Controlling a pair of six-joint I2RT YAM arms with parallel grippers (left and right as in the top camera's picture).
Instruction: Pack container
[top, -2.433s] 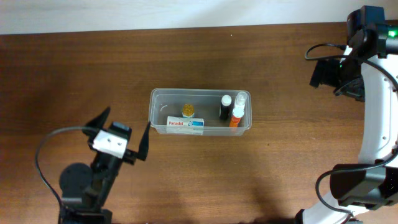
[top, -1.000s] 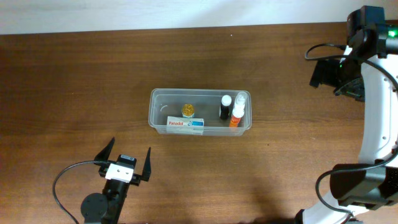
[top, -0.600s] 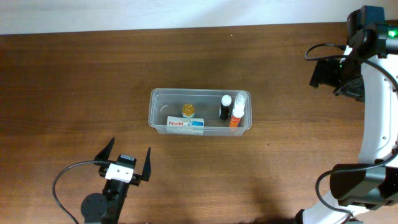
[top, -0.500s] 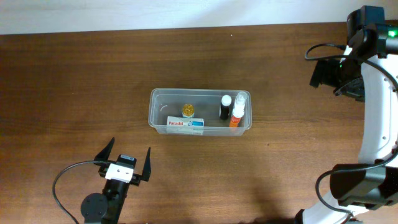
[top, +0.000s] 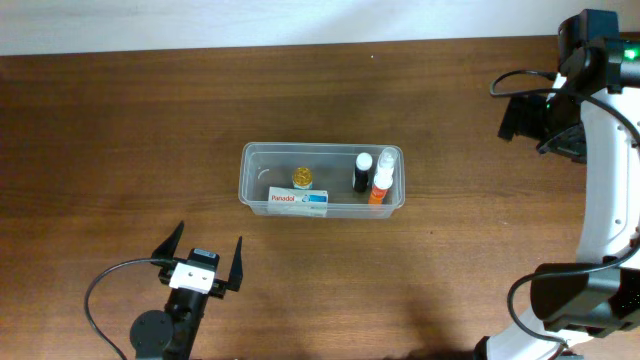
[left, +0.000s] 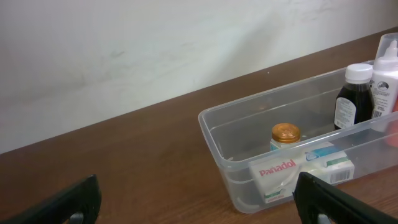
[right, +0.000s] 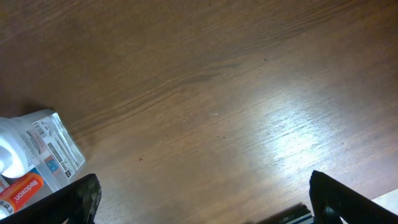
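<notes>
Currently on my wooden table (top: 120, 120): one container (top: 320, 147), mid-table, long axis running left to right. It lies ahead and to the right of my left gripper (top: 211, 236), the nearer one, jaws spread wide on nothing; my right gripper (right: 204, 177), equally wide and empty, hangs well beyond the tub's right end. Contents, by size: Panadol box (top: 298, 199) against the near wall, spray bottle (top: 383, 180) and dark bottle (top: 361, 172) at the right end, gold-capped jar (top: 302, 177).
</notes>
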